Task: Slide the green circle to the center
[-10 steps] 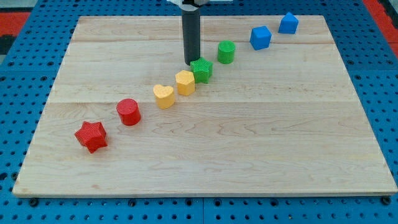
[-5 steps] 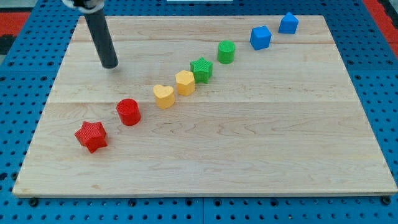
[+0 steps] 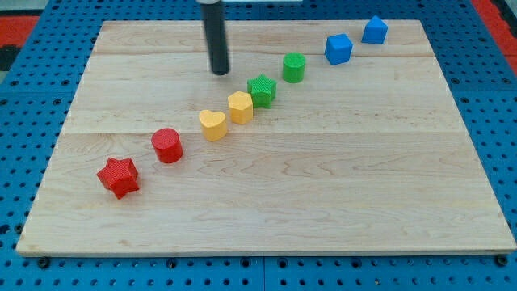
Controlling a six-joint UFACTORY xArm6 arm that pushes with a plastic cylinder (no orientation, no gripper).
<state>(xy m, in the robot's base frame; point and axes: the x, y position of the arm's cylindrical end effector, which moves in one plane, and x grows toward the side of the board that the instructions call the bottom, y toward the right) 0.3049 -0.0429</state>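
The green circle (image 3: pixel 294 67) stands on the wooden board (image 3: pixel 323 186) toward the view's top, right of the middle. My tip (image 3: pixel 220 72) rests on the board to the left of it, well apart, and up-left of the green star (image 3: pixel 262 90). The rod rises out of the view's top. No block touches the tip.
The blocks form a diagonal line: red star (image 3: pixel 119 177), red circle (image 3: pixel 167 145), yellow heart (image 3: pixel 212 125), yellow hexagon (image 3: pixel 241 107), green star, green circle, blue cube (image 3: pixel 338 48), blue house-shaped block (image 3: pixel 374 30). A blue pegboard surrounds the board.
My tip swung from beside the green star to the board's far left, then came back right to a spot up-left of the green star. No block has moved.
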